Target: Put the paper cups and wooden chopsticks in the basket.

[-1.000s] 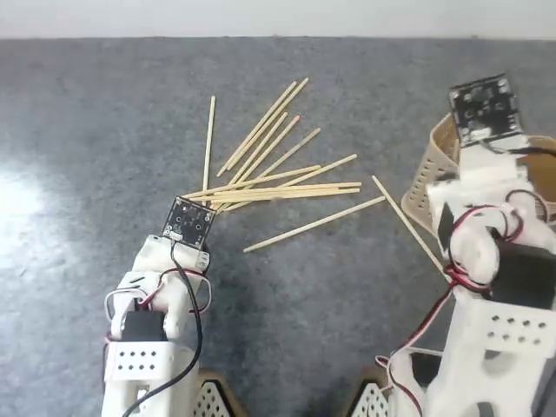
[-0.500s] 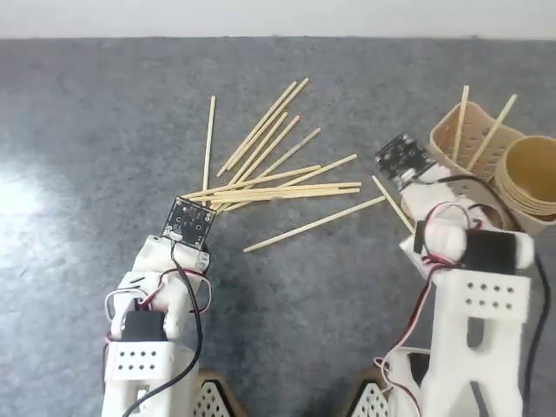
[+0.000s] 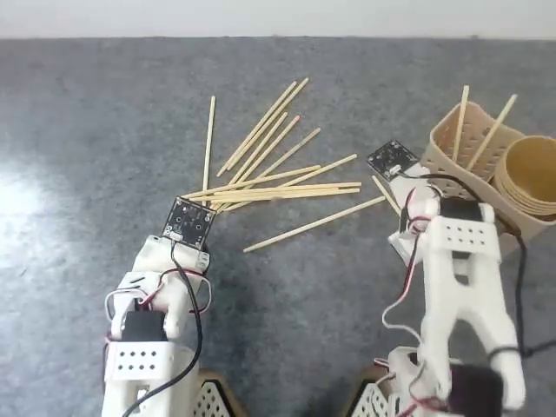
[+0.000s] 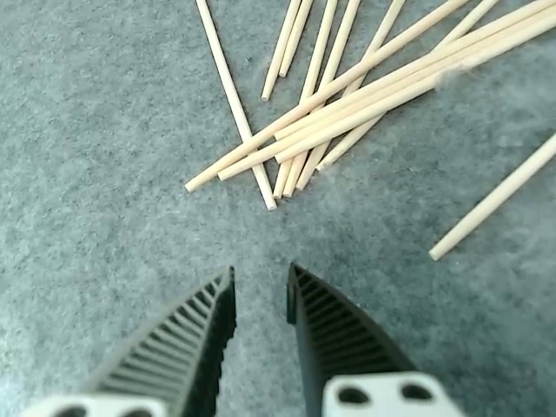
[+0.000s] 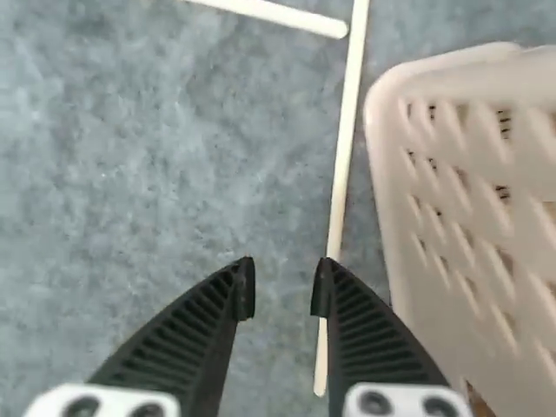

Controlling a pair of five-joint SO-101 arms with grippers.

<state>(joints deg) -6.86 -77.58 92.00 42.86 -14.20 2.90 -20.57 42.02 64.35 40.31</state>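
The right arm (image 3: 452, 252) has swung off the basket (image 3: 445, 143), which it covered a second ago, and has come down at the basket's left side, leaning over the grey desk (image 3: 87, 130). With the arm out of the way, two chopsticks (image 3: 463, 109) show standing tilted in the basket's left part. A stack of cups (image 3: 530, 174) sits nested in its right part.

The right gripper (image 5: 283, 265) hangs low over the desk just beside the basket's wall, released, its jaws a little apart with nothing between them. A single chopstick (image 5: 345, 148) lies on the desk along that wall and runs behind one of the gripper's fingers. Whether finger and stick touch cannot be told.

The left arm (image 3: 178, 252) has kept its place at the near left of the desk. The left gripper (image 4: 261, 276) is likewise released and empty, its jaws slightly parted above bare desk, just short of the nearest stick ends. Ahead of it the pile (image 3: 278, 165) of loose chopsticks fans out across the middle of the desk, several crossing one another. A lone chopstick (image 3: 313, 223) lies slantwise apart from the pile, between it and the right arm.
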